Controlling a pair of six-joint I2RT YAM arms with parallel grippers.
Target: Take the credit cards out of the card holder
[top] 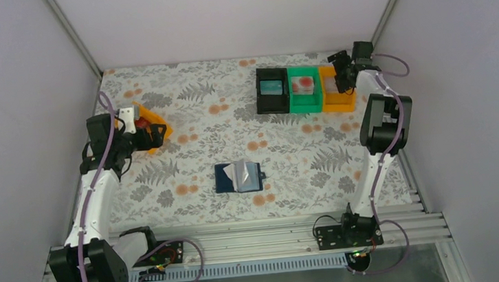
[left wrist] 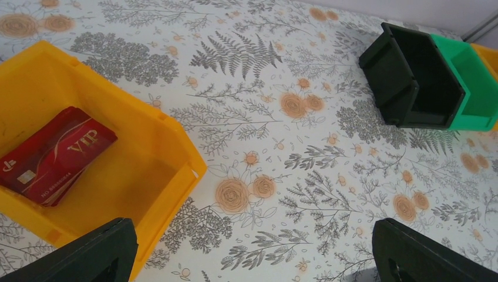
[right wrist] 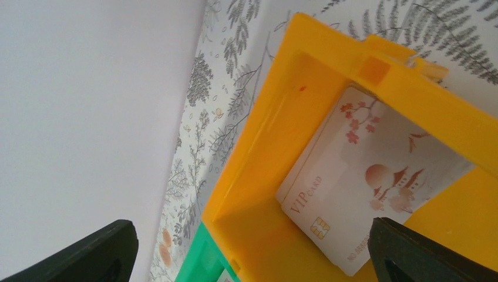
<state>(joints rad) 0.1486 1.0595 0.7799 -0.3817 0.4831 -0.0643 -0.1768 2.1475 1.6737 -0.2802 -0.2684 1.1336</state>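
Observation:
The card holder [top: 226, 178] lies open mid-table, navy, with a pale sheet [top: 243, 174] on its middle; whether that is a card I cannot tell. Neither arm is near it. Red credit cards [left wrist: 53, 155] lie stacked in a yellow bin [left wrist: 158, 176] at the left. My left gripper [left wrist: 252, 258] hovers open just beside that bin, holding nothing. At the far right a white credit card [right wrist: 364, 176] rests in the orange bin [right wrist: 264, 194]. My right gripper [right wrist: 252, 252] is open above it with nothing between its fingers [right wrist: 88, 252].
A black bin [top: 273, 90], a green bin [top: 305, 88] and the orange bin [top: 336, 91] stand side by side at the back right. The black one holds a teal card, the green one a pale card with red. White walls enclose the table.

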